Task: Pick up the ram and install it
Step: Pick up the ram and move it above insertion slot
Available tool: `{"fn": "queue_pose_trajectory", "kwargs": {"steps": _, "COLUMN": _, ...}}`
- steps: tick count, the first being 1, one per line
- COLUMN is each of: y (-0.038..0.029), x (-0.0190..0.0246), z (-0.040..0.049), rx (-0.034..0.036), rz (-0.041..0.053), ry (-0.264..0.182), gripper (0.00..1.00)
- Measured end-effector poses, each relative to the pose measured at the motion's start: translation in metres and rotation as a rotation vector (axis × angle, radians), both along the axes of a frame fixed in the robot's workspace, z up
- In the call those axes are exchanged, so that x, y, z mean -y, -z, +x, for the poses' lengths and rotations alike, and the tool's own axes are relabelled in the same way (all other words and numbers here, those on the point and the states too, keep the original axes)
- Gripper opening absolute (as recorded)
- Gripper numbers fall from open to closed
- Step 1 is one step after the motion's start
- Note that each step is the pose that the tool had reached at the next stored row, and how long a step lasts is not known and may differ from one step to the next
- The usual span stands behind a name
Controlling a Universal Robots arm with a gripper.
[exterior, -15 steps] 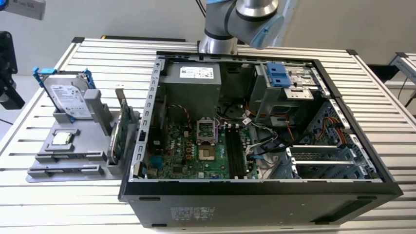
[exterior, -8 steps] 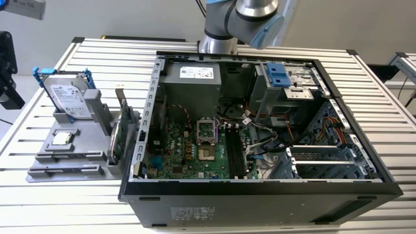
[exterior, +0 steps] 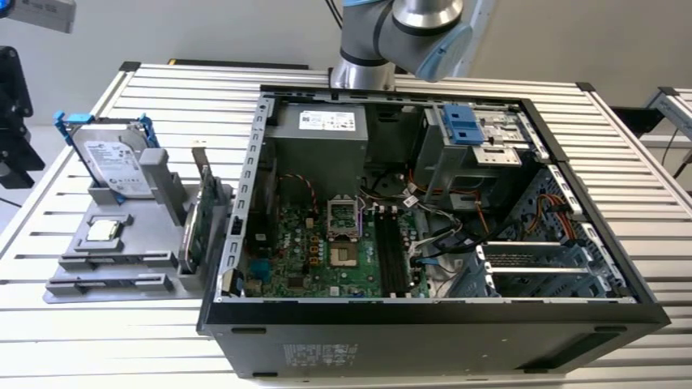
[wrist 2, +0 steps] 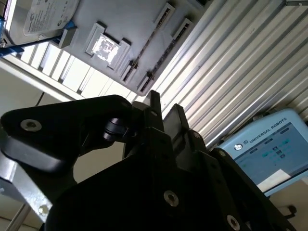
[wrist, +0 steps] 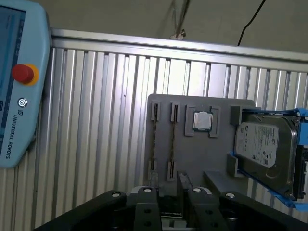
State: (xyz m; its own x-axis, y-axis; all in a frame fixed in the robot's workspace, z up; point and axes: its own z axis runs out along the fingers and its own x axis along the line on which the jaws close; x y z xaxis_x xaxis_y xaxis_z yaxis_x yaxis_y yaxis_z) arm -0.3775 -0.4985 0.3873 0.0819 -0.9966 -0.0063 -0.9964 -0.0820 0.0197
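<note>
**Exterior view**
- My arm (exterior: pixel 400 32): at the far side of the slatted table (exterior: pixel 97 340), above the rear of the open computer case (exterior: pixel 433 324).
- Motherboard (exterior: pixel 313 251): lying flat inside the case.
- Grey holder (exterior: pixel 119 271): on the table just beside the case, on the exterior view's left.
- Hard drive (exterior: pixel 113 162): in a blue frame, propped at the holder's far end.
- Processor chip (exterior: pixel 105 230): flat in a recess of the holder.
- Green expansion card (exterior: pixel 198 219): standing on edge on the holder's side nearest the case.

**First wrist view**
- My pincer (wrist: pixel 168 185): dark, hanging over the holder (wrist: pixel 202 154). It is released.
- Ram (wrist: pixel 154 139): two thin sticks on edge, side by side in the holder's end slots, next to the processor chip (wrist: pixel 202 121).
- Hard drive (wrist: pixel 262 144): on the far side of the chip from the ram.
- Teach pendant (wrist: pixel 19 96): on the table, well apart from the holder.

**Second wrist view**
- Pincer (wrist 2: pixel 165 108): released.
- Ram (wrist 2: pixel 147 44): seated in the holder (wrist 2: pixel 139 19) beyond the pincer.
- Chip (wrist 2: pixel 106 48) and hard drive (wrist 2: pixel 48 14): further along the holder.
- Pendant (wrist 2: pixel 264 149): on the table slats.
</note>
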Motion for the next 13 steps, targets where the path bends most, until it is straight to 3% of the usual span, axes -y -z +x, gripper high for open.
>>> {"fn": "queue_pose_trajectory", "kwargs": {"steps": 7, "y": 0.0003, "x": 0.0000, "z": 0.0001, "rx": 0.0000, "rz": -0.0001, "ry": -0.003, "gripper": 1.00}}
{"fn": "queue_pose_trajectory", "kwargs": {"steps": 13, "y": 0.0049, "x": 0.0000, "z": 0.0000, "rx": 0.0000, "rz": -0.0014, "ry": -0.003, "gripper": 1.00}}
